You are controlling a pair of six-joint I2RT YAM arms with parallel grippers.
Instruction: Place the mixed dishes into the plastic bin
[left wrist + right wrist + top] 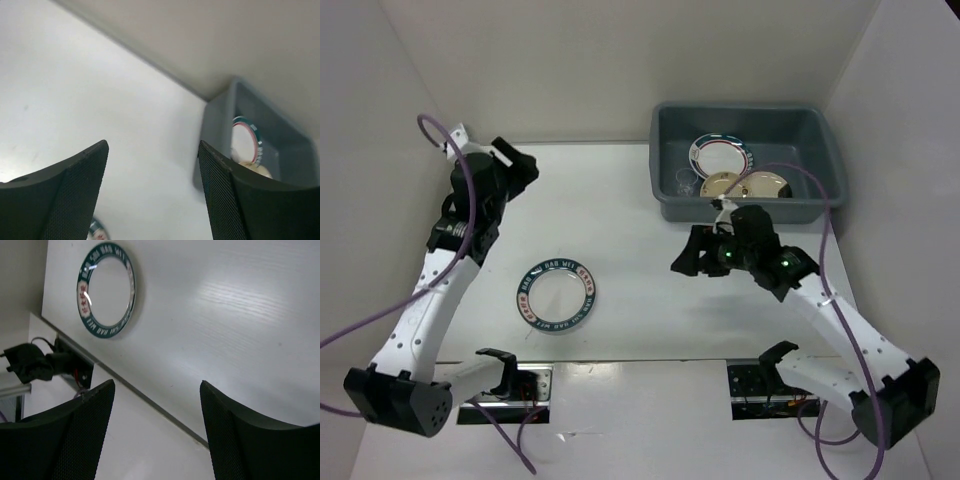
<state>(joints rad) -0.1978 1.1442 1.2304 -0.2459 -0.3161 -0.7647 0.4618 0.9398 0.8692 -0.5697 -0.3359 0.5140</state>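
Left gripper [512, 160] sat in the upper left of the top view with its jaws wide apart and nothing between them, and the right gripper [692, 257] hung right of the middle, just below the grey bin [670, 195], jaws apart and empty too. One white plate with a teal rim [556, 294] lay flat on the table [630, 220], left of the middle, well apart from both grippers. Inside the bin were another teal-rimmed plate [720, 154], a beige plate [720, 186], a second beige plate [766, 185] and a small clear cup [681, 183]. So I think only that one plate on the table was left to move. It lay very flat, so fingers could slip off its thin rim or just push it along, maybe toward the near edge. If it was let go too high over the bin, it could bang on the dishes there and chip them. The top view showed both arms and everything in the bin at once. The right wrist view showed the plate in its upper left, with the letters on its rim, but not the bin. The left wrist view showed the bin at its right side with a plate inside, and only a tiny bit of the table plate at the bottom
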